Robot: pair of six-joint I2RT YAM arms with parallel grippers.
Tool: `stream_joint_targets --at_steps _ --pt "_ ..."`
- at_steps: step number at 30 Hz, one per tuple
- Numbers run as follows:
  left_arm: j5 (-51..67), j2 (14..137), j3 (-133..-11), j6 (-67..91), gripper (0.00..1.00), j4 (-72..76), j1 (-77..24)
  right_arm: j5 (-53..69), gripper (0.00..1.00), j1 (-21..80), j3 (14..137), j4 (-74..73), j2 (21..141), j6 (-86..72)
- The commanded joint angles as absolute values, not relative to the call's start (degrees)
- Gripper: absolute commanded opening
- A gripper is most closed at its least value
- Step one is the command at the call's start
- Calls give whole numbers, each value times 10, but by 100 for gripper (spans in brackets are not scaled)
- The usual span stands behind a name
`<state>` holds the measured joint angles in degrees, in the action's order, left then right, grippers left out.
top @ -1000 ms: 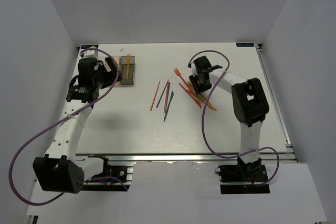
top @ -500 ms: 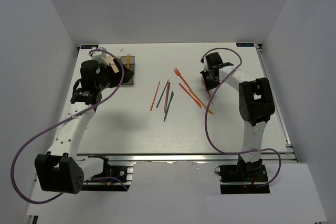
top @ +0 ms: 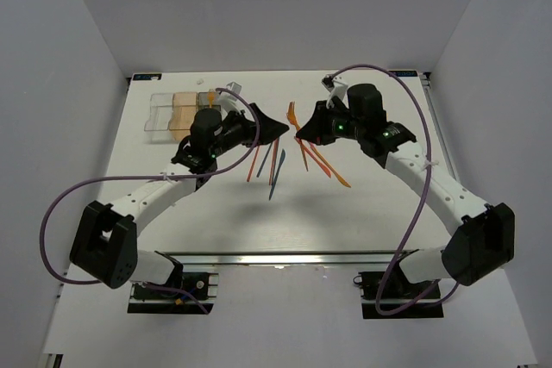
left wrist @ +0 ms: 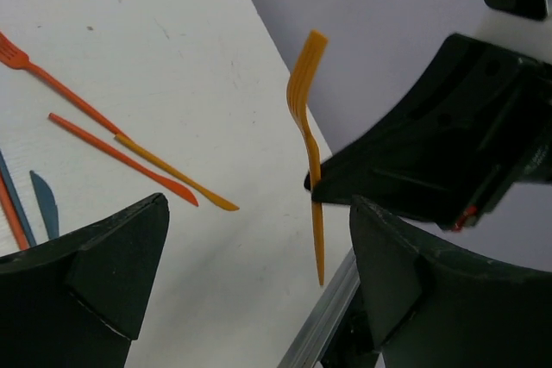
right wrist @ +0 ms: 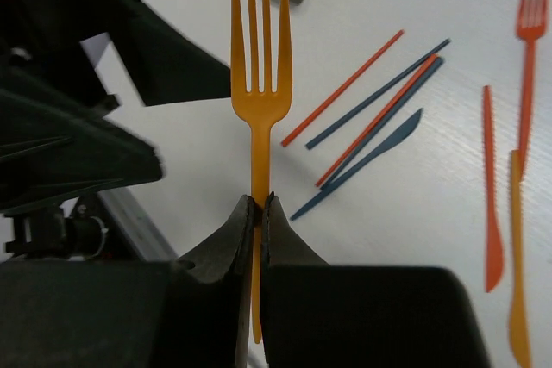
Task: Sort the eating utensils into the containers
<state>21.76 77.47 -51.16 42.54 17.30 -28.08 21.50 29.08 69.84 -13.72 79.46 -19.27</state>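
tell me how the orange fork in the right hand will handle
Probably light and slightly bendy: the orange fork is thin plastic. It could pivot or slip, since the right hand pinches only its narrow handle.

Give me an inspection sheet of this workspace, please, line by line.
Surface: white table, metal rail along the near edge.
Job's things: containers at the far left, contents unreadable; loose utensils lying mid-table; orange fork held in the air.
Clutter: nothing seen.
End effectors: right end effector shut on the orange fork's handle; left end effector open and empty, facing it.
Cables: purple cables loop loosely along both arms.
Surroundings: plain white walls on three sides.
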Motion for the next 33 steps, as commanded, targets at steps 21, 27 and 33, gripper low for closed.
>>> stream_joint_targets --at_steps 21,27,33 --pt "224 831 -567 459 0 197 -295 101 0 415 764 -152 819 -233" --pt "278 833 -619 355 0 157 -247 39 89 403 707 -142 748 -228" --pt "522 992 -756 337 0 233 -43 47 89 324 625 -147 638 -212"
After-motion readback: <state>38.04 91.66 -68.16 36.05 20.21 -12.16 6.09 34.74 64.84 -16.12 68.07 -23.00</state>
